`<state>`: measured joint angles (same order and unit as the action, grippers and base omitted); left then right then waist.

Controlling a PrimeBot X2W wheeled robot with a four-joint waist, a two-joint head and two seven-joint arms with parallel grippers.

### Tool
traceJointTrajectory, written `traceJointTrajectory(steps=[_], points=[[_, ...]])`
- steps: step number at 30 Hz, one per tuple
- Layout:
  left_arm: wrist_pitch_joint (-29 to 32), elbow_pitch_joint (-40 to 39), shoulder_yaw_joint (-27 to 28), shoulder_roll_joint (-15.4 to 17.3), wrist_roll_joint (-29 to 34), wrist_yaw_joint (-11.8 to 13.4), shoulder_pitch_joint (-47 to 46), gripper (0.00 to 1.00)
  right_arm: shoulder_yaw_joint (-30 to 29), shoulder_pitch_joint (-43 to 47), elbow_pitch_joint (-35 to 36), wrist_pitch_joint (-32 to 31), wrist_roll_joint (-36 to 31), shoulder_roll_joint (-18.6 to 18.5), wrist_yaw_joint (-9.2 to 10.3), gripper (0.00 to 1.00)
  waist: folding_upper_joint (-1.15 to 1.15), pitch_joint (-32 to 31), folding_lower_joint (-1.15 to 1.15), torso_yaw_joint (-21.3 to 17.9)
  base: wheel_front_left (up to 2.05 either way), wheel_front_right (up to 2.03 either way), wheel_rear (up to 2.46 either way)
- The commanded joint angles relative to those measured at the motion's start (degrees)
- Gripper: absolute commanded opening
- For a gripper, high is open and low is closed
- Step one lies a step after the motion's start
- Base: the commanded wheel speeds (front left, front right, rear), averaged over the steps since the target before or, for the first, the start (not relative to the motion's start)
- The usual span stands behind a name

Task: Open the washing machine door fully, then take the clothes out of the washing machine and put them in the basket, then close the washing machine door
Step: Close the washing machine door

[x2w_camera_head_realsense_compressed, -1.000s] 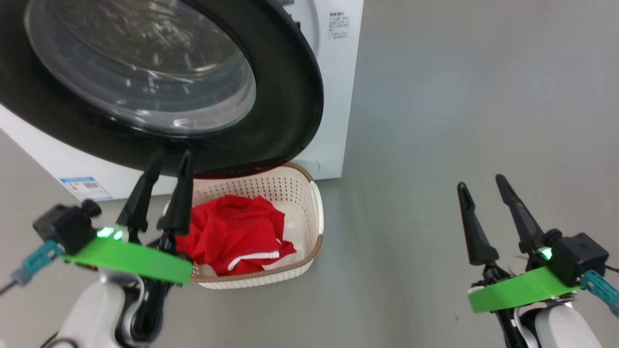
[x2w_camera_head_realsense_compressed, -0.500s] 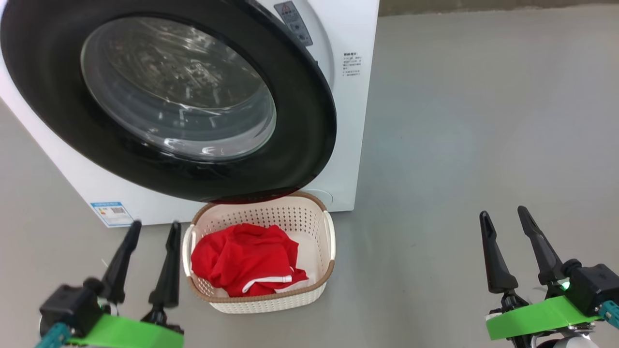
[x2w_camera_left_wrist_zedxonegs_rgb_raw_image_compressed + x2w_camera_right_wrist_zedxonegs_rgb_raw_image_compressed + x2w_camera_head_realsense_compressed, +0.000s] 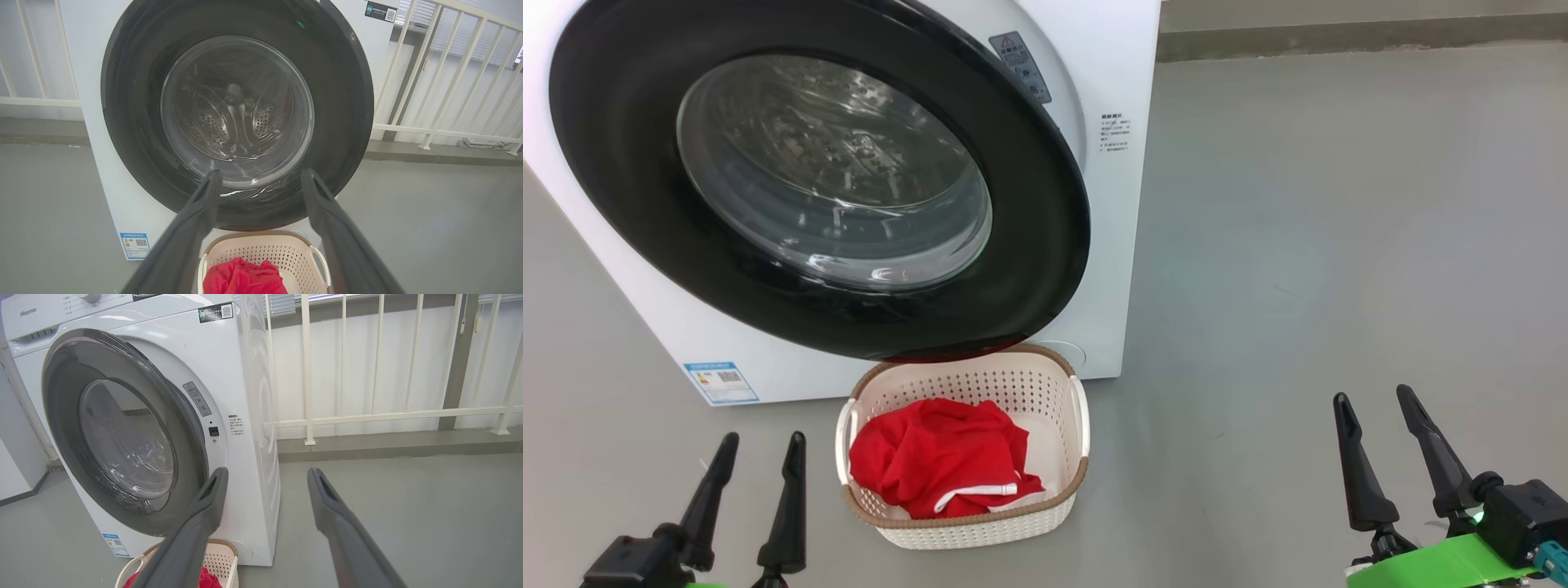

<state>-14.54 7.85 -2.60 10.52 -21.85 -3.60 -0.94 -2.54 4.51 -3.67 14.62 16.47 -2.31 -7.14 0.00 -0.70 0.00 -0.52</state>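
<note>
The white washing machine point(image 3: 1111, 245) fills the upper left of the head view. Its black-rimmed glass door point(image 3: 621, 212) lies almost flat against the front; the right wrist view shows a narrow gap at the door's point(image 3: 61, 416) right edge. The cream basket point(image 3: 1078, 482) stands on the floor under the door, with the red clothes point(image 3: 931, 457) inside. My left gripper point(image 3: 764, 438) is open and empty, low and left of the basket. My right gripper point(image 3: 1374, 396) is open and empty, far right over bare floor. The left wrist view looks between the left gripper point(image 3: 261, 172) fingers at the door point(image 3: 135, 102) and basket point(image 3: 261, 249).
Grey floor spreads wide to the right of the machine. A white railing point(image 3: 306, 375) on a low raised kerb point(image 3: 388, 445) runs behind it. A small blue label point(image 3: 720, 381) sits at the machine's lower left corner.
The head camera has pulled up and back, so the machine and basket sit lower and smaller. My left gripper has drawn away from the door's lower rim, down beside the basket's left.
</note>
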Motion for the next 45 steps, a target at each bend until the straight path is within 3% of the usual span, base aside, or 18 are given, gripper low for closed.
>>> traceJointTrajectory(steps=[1, 13, 14, 15, 16, 18, 19, 30, 45], points=[[-0.5, -1.1, 2.6, 0.6, 0.8, -0.6, -1.1, 1.00, 1.5, -0.9, 1.8, 0.4, -0.8, -0.6, -0.35, 1.00, 0.00, -0.2, 0.00, 0.0, 0.00, 0.00, 0.00], [-0.5, -1.0, 3.5, -0.7, -1.0, -2.6, -1.4, 1.00, 1.8, -0.7, 1.3, 0.4, -0.9, -0.6, -0.35, 1.00, 0.00, -0.5, 0.00, 0.6, 0.00, 0.00, 0.00], [-0.5, -1.0, 3.3, -1.1, -1.6, -2.8, -1.5, 1.00, 2.0, -0.7, 1.2, 0.4, -0.9, -0.6, -0.35, 0.96, 0.00, -0.5, 0.00, 0.8, 0.00, 0.00, 0.00], [-0.5, -1.0, 3.0, -1.3, -2.2, -3.0, -1.6, 1.00, 2.1, -0.7, 1.1, 0.4, -0.8, -0.6, -0.35, 0.78, 0.00, -0.5, 0.00, 0.9, 0.00, 0.00, 0.00], [-0.5, -1.1, 2.6, -1.4, -2.5, -3.1, -1.8, 1.00, 2.3, -0.7, 1.0, 0.4, -0.8, -0.6, -0.35, 0.48, 0.00, -0.5, 0.00, 1.1, 0.00, 0.00, 0.00], [-0.5, -1.3, 1.7, -1.5, -2.8, -3.3, -2.2, 1.00, 2.7, -0.7, 0.5, 0.4, -0.3, -0.6, -0.35, 0.22, 0.00, -0.4, 0.00, 1.4, 0.00, 0.00, 0.00], [-0.5, -1.4, 1.2, -1.5, -2.9, -3.3, -2.4, 1.00, 2.9, -0.9, 0.3, 0.4, 0.1, -0.6, -0.35, 0.00, 0.00, -0.3, 0.00, 1.6, 0.00, 0.00, 0.00], [1.2, -3.4, -2.8, -0.8, -3.8, -3.6, -4.4, 1.00, 4.7, -7.7, -3.2, 0.4, 0.1, -0.6, -0.35, 0.00, 0.00, 2.6, 0.00, 5.1, 0.00, 0.00, 0.00], [1.2, -6.5, -4.4, -0.9, -4.3, -3.4, -7.1, 1.00, 10.3, -28.1, -16.1, 0.4, -2.4, -0.6, -0.35, 0.00, 0.00, 10.9, 0.00, 10.3, 0.00, 0.00, 0.00]])
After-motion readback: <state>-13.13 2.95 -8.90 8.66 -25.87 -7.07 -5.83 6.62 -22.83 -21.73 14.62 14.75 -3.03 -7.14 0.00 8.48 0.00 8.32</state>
